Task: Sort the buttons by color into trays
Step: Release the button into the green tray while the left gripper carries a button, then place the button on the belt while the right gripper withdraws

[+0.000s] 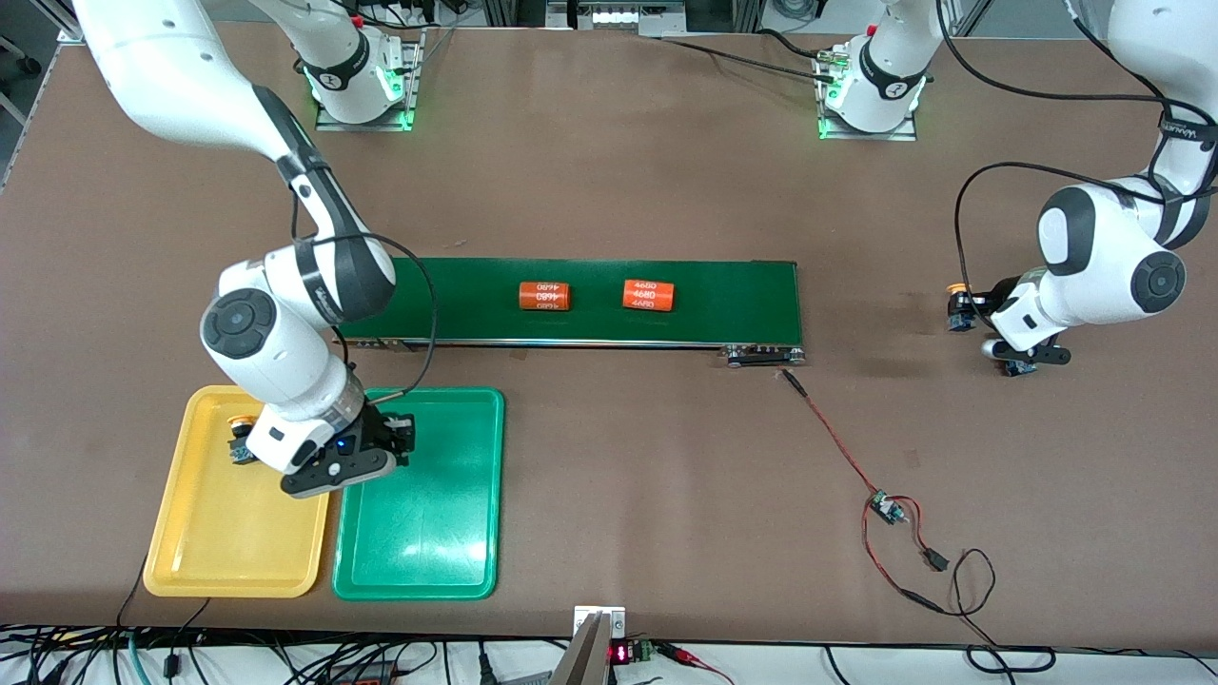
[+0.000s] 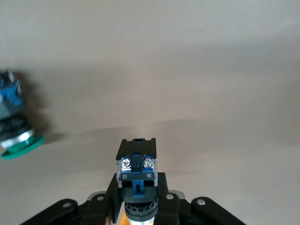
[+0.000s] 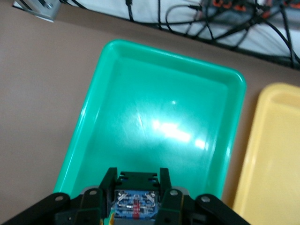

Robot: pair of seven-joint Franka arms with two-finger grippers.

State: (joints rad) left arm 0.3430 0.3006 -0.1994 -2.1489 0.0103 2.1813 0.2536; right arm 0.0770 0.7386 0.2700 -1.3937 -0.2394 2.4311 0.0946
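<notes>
A yellow tray (image 1: 190, 561) and a green tray (image 1: 457, 571) sit on the brown table (image 1: 618, 190), with two white-printed orange cylinders (image 1: 544, 296) on the dark-green belt (image 1: 733, 295).

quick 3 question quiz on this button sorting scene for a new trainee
1. True or false: the conveyor belt carries two orange cylinders.
2. The right gripper hangs over: A) the yellow tray, B) the green tray, C) the belt.
3. Fill in: the left gripper is shut on a ____ up above the table.

Key: 1 true; 2 B; 3 button.
</notes>
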